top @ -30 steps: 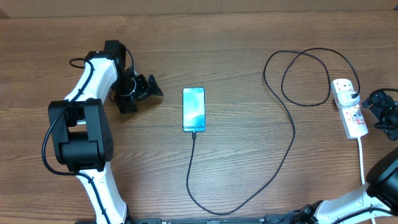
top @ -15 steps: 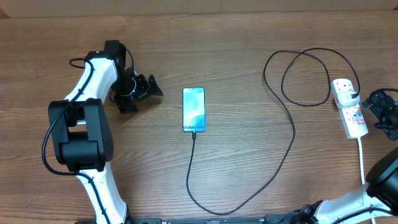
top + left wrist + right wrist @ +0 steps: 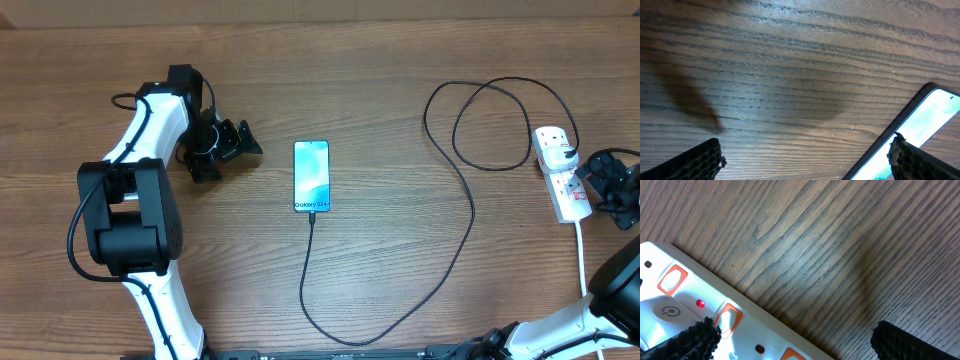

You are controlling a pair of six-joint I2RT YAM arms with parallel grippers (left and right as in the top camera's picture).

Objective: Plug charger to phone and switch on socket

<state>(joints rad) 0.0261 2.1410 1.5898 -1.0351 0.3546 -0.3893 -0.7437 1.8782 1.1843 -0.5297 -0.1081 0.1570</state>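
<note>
The phone (image 3: 311, 176) lies flat mid-table with its light blue screen up; its corner shows in the left wrist view (image 3: 920, 135). The thin black charger cable (image 3: 440, 270) runs from the phone's near end in a loop across the table to a plug in the white socket strip (image 3: 562, 180) at the right. My left gripper (image 3: 228, 145) is open and empty, left of the phone. My right gripper (image 3: 600, 190) is open, at the right side of the strip. In the right wrist view one finger lies over the strip (image 3: 715, 320) near an orange switch; a small red light (image 3: 700, 303) glows.
The strip's white cord (image 3: 583, 260) runs toward the near table edge. The black cable's loops (image 3: 490, 125) lie left of the strip. The left arm's black base (image 3: 238, 353) stands at the near left.
My right gripper has moved left, closer to the socket strip. The left arm, phone and cable have not moved.
</note>
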